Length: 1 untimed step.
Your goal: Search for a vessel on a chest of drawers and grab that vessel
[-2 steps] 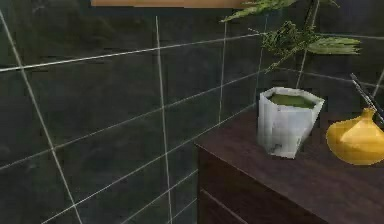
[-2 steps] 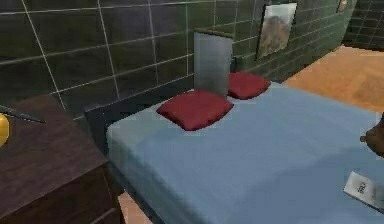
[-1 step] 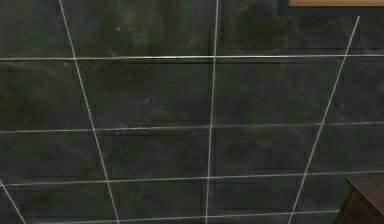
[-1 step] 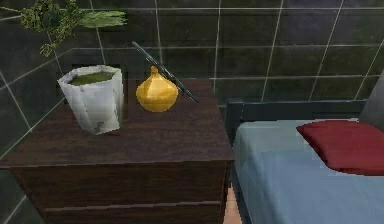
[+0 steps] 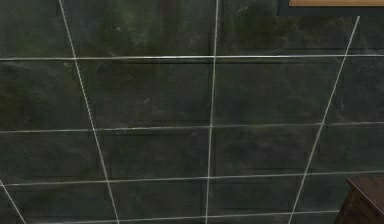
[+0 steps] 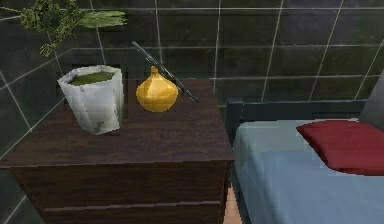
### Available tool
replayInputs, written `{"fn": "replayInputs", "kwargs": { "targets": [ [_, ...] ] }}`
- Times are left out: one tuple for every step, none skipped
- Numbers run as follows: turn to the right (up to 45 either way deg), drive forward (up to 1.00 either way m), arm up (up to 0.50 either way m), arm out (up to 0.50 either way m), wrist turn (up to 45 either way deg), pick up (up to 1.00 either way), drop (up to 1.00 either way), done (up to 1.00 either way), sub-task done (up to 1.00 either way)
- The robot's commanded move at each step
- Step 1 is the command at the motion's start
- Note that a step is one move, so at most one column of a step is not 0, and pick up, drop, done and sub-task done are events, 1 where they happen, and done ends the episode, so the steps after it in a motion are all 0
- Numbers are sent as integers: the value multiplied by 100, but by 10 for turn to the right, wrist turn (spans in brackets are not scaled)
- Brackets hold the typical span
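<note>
A yellow gourd-shaped vessel [image 6: 157, 91] stands on top of a dark wooden chest of drawers [image 6: 130, 165], near its back edge. Left of it is a white pot [image 6: 92, 98] with green at its rim, and leafy green sprigs [image 6: 68, 17] hang above the pot. A thin dark slanted thing [image 6: 166, 72] lies right behind the vessel; what it is cannot be made out.
A bed [image 6: 300, 175] with a blue-grey cover and a red pillow [image 6: 345, 143] stands against the chest's right side. Dark tiled wall [image 5: 150, 100] spreads ahead, with a wooden-framed edge [image 5: 335, 4] at top right and a dark furniture corner [image 5: 365, 200] at bottom right.
</note>
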Motion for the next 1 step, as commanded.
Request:
{"fn": "replayInputs", "kwargs": {
  "targets": [
    [0,0,38,0,0,0,0,0,0]
  ]
}}
